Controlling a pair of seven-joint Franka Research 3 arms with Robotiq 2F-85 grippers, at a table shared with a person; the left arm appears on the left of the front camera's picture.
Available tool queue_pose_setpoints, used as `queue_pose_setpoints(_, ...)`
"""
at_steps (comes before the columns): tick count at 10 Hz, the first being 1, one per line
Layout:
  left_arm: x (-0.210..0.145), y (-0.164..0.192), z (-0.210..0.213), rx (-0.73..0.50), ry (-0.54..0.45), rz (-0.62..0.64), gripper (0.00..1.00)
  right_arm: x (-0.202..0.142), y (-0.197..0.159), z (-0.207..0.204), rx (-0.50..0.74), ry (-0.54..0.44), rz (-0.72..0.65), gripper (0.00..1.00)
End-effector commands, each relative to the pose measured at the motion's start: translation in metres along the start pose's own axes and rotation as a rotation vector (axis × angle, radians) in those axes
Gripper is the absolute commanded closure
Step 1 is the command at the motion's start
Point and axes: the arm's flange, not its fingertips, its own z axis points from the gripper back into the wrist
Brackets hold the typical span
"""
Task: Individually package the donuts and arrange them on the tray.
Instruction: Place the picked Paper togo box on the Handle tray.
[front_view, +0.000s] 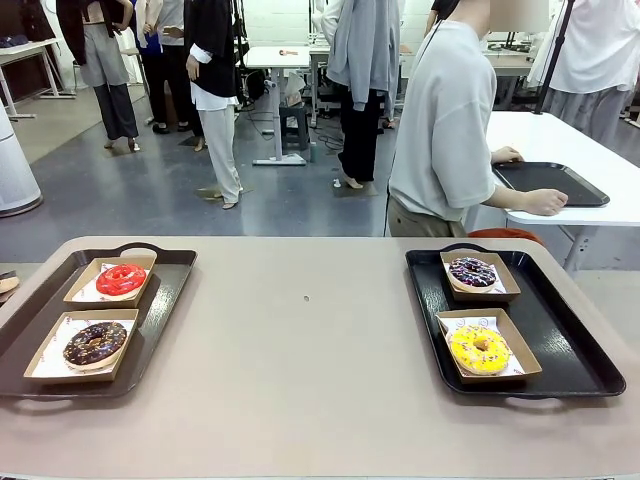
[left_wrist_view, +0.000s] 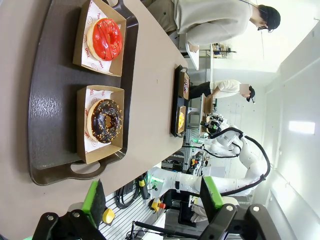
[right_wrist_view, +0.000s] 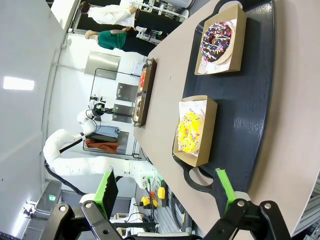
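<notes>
Four donuts each lie in an open cardboard box. The red donut (front_view: 120, 279) and the chocolate donut (front_view: 95, 344) sit on the left black tray (front_view: 165, 290). The purple sprinkled donut (front_view: 472, 271) and the yellow donut (front_view: 480, 349) sit on the right black tray (front_view: 560, 330). In the left wrist view my left gripper (left_wrist_view: 152, 200) is open, off the table's edge short of the chocolate donut (left_wrist_view: 106, 120) and red donut (left_wrist_view: 104, 38). In the right wrist view my right gripper (right_wrist_view: 167, 187) is open, short of the yellow donut (right_wrist_view: 189, 132) and purple donut (right_wrist_view: 217, 39).
The tan table (front_view: 310, 340) runs bare between the two trays. A person in a grey shirt (front_view: 445, 120) stands beyond the far edge, turned to a white table (front_view: 560, 150), hands on another black tray (front_view: 550, 182). Other people stand farther back.
</notes>
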Motion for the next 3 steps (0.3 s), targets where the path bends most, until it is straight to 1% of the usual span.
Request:
queue_pose_setpoints(1,-0.0002,-0.0019,0.0016,-0.002,-0.012,0.001,0.00,-0.0004,0.0002,0.0029,-0.006,0.014,-0.001,0.00)
queue_pose_setpoints(3,-0.0002,-0.0019,0.0016,-0.002,-0.012,0.001,0.00,-0.0004,0.0002,0.0029,-0.006,0.014,-0.001,0.00)
